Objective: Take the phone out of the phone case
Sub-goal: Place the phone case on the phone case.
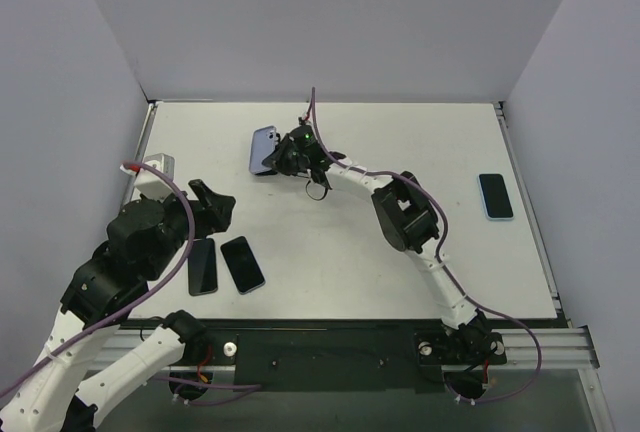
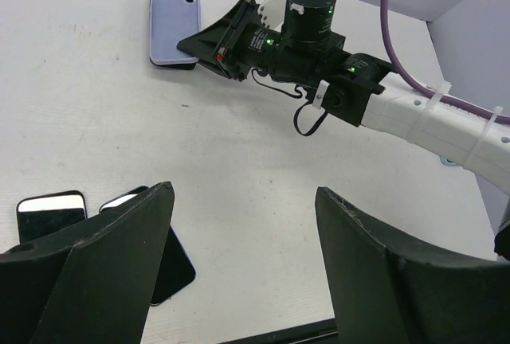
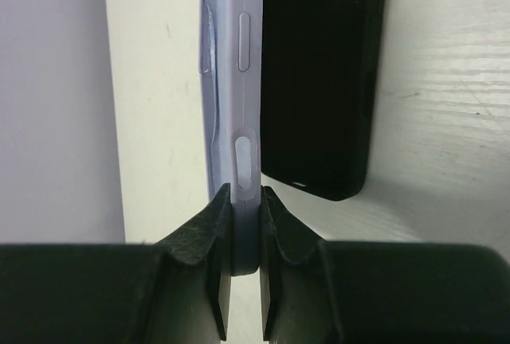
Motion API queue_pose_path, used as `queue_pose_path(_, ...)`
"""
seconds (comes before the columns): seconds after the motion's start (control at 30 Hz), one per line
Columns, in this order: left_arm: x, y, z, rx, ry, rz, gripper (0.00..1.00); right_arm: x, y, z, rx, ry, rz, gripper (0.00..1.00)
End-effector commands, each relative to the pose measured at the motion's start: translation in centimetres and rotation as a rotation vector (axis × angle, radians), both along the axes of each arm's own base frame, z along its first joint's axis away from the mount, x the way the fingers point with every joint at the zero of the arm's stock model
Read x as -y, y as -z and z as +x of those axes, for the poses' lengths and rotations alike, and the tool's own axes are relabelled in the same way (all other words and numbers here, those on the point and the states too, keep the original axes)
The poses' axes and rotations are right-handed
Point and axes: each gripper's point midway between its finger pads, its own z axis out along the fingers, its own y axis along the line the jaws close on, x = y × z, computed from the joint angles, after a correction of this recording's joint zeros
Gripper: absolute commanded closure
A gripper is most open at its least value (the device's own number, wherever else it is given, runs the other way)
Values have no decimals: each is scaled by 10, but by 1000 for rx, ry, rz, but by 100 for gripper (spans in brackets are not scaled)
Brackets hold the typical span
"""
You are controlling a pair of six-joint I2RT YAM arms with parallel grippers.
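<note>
A lilac phone case (image 1: 263, 148) sits at the far middle of the table (image 1: 330, 242), over a black phone. My right gripper (image 1: 277, 160) is shut on the case's right side. In the right wrist view the fingers (image 3: 209, 228) pinch the case's side wall (image 3: 236, 81), and the black phone (image 3: 319, 81) lies flat below it, apart from the case at the near end. In the left wrist view the case (image 2: 174, 17) covers most of the phone (image 2: 182, 64), with the right gripper (image 2: 191, 44) at their edge. My left gripper (image 2: 243, 193) is open and empty, above bare table at the near left (image 1: 218, 207).
Two black phones (image 1: 203, 265) (image 1: 242, 263) lie side by side at the near left, just under the left gripper. A blue phone (image 1: 495, 195) lies at the right. Walls close in the table on three sides.
</note>
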Motion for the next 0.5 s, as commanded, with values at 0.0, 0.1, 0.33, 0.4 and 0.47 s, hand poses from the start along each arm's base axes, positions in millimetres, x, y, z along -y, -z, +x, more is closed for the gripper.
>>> queue_pose_path(0.0, 3, -18, 4, 65, 12, -24, 18, 1, -9, 15, 39, 16, -26, 100)
queue_pose_path(0.1, 2, -20, 4, 73, 11, -23, 18, 1, -3, 17, 27, 18, -34, 99)
queue_pose_path(0.33, 3, -18, 5, 70, 12, -18, 18, 2, -3, 26, 23, 31, -35, 94)
queue_pose_path(0.4, 4, -16, 5, 67, 14, -18, 18, 2, -3, 28, 24, 30, -38, 93)
queue_pose_path(0.47, 4, -14, 5, 63, 15, -20, 18, 2, 1, 29, 14, 33, -35, 93)
